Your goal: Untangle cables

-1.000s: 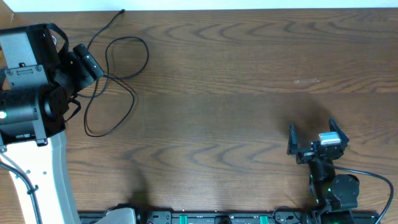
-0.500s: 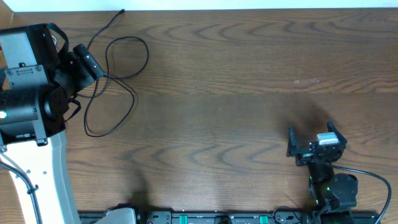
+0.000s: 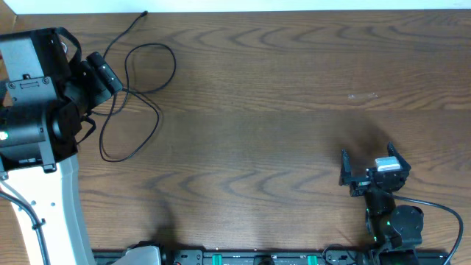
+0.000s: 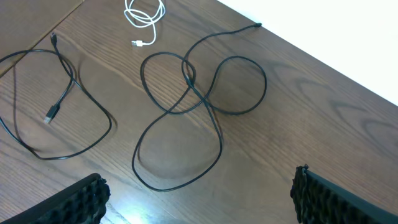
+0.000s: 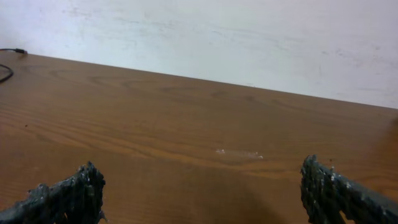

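Observation:
A thin black cable (image 3: 132, 88) lies in crossed loops on the wooden table at the upper left; it also shows in the left wrist view (image 4: 193, 106). A second black cable with USB plugs (image 4: 56, 106) and a small coiled white cable (image 4: 144, 15) lie apart from it, seen only in the left wrist view. My left gripper (image 4: 199, 199) is open and empty, hovering short of the looped cable; in the overhead view it sits at the left (image 3: 103, 73). My right gripper (image 3: 368, 168) is open and empty at the lower right, far from the cables.
The table's far edge meets a white wall (image 5: 249, 37). A small pale mark (image 3: 364, 95) is on the wood at the right. The left arm's body (image 3: 29, 110) covers the table's left side. Equipment lines the front edge (image 3: 243, 258).
The right gripper has barely moved. The left arm and the cables have not moved.

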### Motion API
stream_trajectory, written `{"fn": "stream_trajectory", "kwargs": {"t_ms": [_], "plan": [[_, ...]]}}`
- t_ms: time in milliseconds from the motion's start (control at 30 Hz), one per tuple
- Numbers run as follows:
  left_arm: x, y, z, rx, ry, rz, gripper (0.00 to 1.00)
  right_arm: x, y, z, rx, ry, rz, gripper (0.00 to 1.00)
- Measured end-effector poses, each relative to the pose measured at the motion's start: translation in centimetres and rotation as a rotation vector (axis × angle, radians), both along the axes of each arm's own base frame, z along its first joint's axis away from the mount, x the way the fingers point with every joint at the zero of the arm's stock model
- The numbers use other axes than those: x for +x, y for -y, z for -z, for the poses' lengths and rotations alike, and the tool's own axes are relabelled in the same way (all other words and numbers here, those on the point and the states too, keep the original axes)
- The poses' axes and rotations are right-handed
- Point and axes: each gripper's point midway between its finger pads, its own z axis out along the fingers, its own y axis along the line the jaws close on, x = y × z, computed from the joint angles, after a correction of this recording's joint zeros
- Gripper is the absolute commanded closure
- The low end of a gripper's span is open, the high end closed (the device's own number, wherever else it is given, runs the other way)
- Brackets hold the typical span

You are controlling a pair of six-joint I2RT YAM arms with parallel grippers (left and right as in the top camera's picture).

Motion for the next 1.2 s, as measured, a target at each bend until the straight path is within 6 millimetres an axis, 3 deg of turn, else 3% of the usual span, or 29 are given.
{"fn": "stream_trajectory", "kwargs": {"t_ms": [467,800,933,1200], "plan": [[-0.3,0.0,0.2,0.002,-0.016,0.004,0.04,0.0,0.0,0.0,0.000,0.000,0.000,0.01],[-1.1,0.6,0.8,0.011,0.174,0.022,0.04,0.0,0.0,0.0,0.000,0.000,0.000,0.01],[-1.6,1.2,2.6,0.006,0.270,0.047,0.04,0.0,0.0,0.0,0.000,-0.001,0.000,0.01],[-3.8,3.0,8.4,0.000,0.420,0.116,0.04,0.0,0.0,0.0,0.000,0.000,0.000,0.01]]}}
